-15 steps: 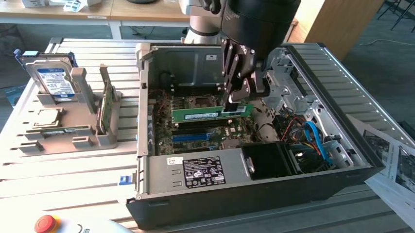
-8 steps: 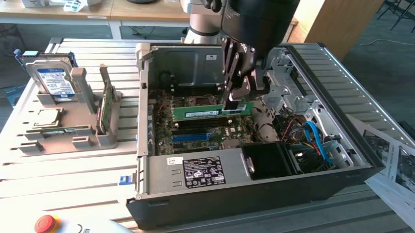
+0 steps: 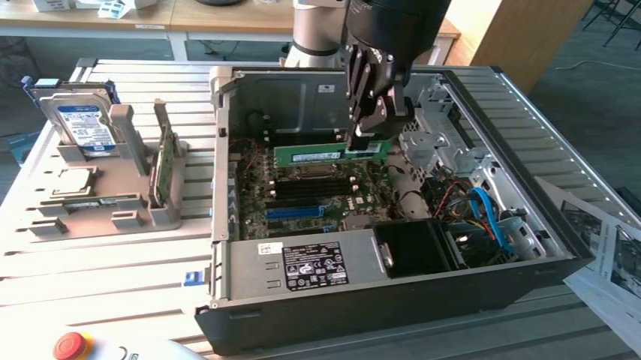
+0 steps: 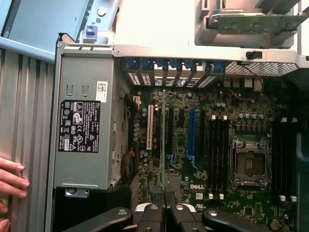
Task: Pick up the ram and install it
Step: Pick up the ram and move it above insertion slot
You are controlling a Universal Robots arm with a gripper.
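Clamping the ram's [image 3: 315, 154] end in my gripper [image 3: 368, 146], I'm hovering it over the motherboard [image 3: 263, 214], long axis parallel to the memory slots [image 4: 217, 154].

The arm [image 3: 318, 34] descends from above, wrist vertical. The pincer [image 3: 368, 142] points straight down, its two dark fingers [image 4: 157, 197] drawn close together and clamped on one end of the ram [image 3: 315, 154], which is held level.
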